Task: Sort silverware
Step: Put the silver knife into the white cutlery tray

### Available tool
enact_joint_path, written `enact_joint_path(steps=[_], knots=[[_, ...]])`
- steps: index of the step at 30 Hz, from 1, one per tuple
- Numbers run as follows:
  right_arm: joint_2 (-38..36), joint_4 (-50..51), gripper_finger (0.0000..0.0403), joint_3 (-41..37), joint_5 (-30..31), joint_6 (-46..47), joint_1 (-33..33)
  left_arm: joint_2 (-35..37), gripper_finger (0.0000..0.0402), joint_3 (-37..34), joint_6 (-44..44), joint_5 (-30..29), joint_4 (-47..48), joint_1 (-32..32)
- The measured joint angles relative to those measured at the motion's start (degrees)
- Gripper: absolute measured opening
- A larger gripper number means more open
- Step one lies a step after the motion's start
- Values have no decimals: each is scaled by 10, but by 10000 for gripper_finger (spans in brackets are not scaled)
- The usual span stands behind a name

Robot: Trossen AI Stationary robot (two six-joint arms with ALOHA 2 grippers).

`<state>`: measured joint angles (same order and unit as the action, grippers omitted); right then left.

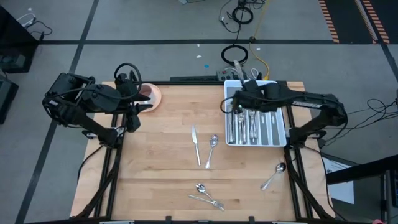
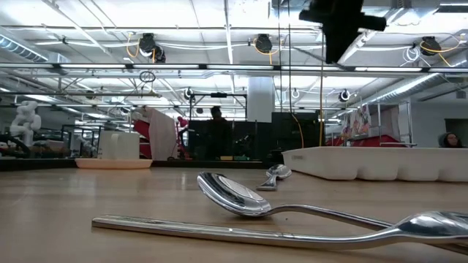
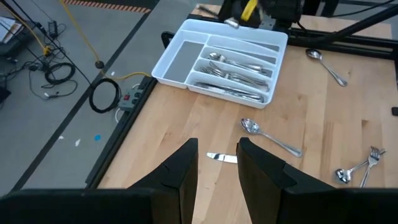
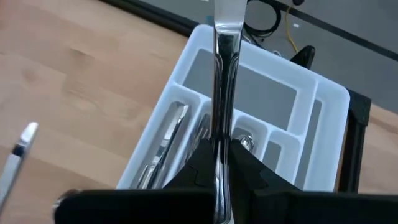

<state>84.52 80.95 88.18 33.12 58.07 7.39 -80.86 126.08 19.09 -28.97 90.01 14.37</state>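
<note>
the right gripper (image 4: 219, 163) hangs over the white divided tray (image 1: 280, 138), clamped on a piece of silverware (image 4: 224, 74) whose slim handle sticks out past the fingers above the compartments. more forks and spoons (image 1: 249, 127) lie inside the tray. beside the tray on the wooden table (image 1: 161, 168) lie a table knife (image 1: 196, 144) and a spoon (image 1: 212, 149); another spoon (image 1: 273, 176) lies near the tray's corner; a fork and spoon pair (image 1: 207, 196) lies farther off. the left gripper (image 3: 216, 177) waits well apart from the tray by the pink cup (image 1: 149, 94), fingers parted and empty.
</note>
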Motion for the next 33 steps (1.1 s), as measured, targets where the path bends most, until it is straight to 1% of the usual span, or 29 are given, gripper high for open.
enact_joint_path(steps=[4,6,11,16,21,25,30,33], knots=[[30,-10,0,-9,-10,-13,23,0,116,0,0,0,0,0],[33,-40,0,-31,-34,-28,31,0,116,0,1,0,0,0],[31,-145,0,-134,-101,-26,41,0,116,0,1,0,0,0],[29,-289,0,-233,-163,3,38,0,116,0,3,0,0,0],[29,-380,0,-298,-184,62,22,0,116,0,15,0,0,0],[29,-448,0,-340,-187,111,5,0,116,0,16,0,0,0],[29,-483,0,-370,-196,159,-16,0,116,0,16,0,0,0],[29,-484,0,-383,-196,175,-25,0,116,0,17,0,0,0]])
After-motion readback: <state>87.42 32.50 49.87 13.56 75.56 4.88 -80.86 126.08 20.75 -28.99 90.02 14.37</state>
